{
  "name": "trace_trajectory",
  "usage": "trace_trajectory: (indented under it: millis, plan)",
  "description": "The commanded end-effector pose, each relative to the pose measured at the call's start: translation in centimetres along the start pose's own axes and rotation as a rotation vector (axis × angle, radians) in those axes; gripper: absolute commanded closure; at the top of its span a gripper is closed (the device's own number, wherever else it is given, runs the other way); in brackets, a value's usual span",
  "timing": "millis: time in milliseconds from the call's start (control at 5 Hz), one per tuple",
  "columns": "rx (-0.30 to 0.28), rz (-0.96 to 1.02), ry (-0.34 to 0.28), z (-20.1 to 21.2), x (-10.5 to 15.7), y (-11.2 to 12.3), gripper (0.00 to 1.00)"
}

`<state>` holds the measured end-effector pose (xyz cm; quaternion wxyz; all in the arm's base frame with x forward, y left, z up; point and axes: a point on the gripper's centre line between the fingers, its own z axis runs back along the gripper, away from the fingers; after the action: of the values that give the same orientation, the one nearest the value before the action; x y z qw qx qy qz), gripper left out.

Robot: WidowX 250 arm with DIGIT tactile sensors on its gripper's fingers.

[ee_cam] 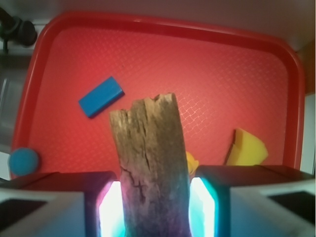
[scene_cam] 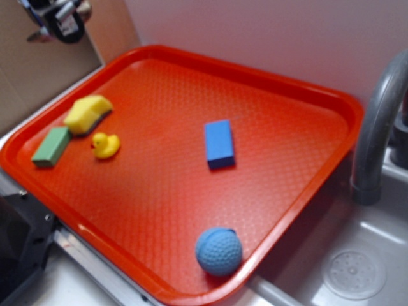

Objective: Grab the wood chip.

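In the wrist view the wood chip (ee_cam: 148,158), a rough grey-brown sliver with a jagged top edge, stands up between my fingers. The gripper (ee_cam: 157,207) is shut on the wood chip, with a lit pad pressed against each side. The chip hangs above the red tray (ee_cam: 148,22). In the exterior view the gripper (scene_cam: 60,22) is only partly in frame, high over the tray's far left corner, and I cannot make out the chip there.
On the red tray (scene_cam: 255,73) lie a blue block (scene_cam: 219,144) (ee_cam: 101,97), a blue ball (scene_cam: 218,251) (ee_cam: 23,161), a yellow duck (scene_cam: 105,145), a yellow sponge (scene_cam: 88,113) (ee_cam: 249,148) and a green block (scene_cam: 52,146). A grey faucet (scene_cam: 376,127) and sink drain (scene_cam: 354,274) stand to the right.
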<state>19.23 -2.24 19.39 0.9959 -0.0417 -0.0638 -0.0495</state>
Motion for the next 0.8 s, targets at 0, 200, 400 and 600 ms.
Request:
trace_trajectory:
  millis: [0, 200, 400, 600]
  plan:
    - [0.071, 0.179, -0.043, 1.9, 1.3, -0.2, 1.0]
    - [0.133, 0.253, -0.052, 2.1, 2.3, 0.1, 1.0]
    - [0.127, 0.264, -0.044, 1.9, 2.7, 0.3, 1.0]
    - [0.113, 0.255, -0.047, 1.9, 2.7, 0.4, 1.0]
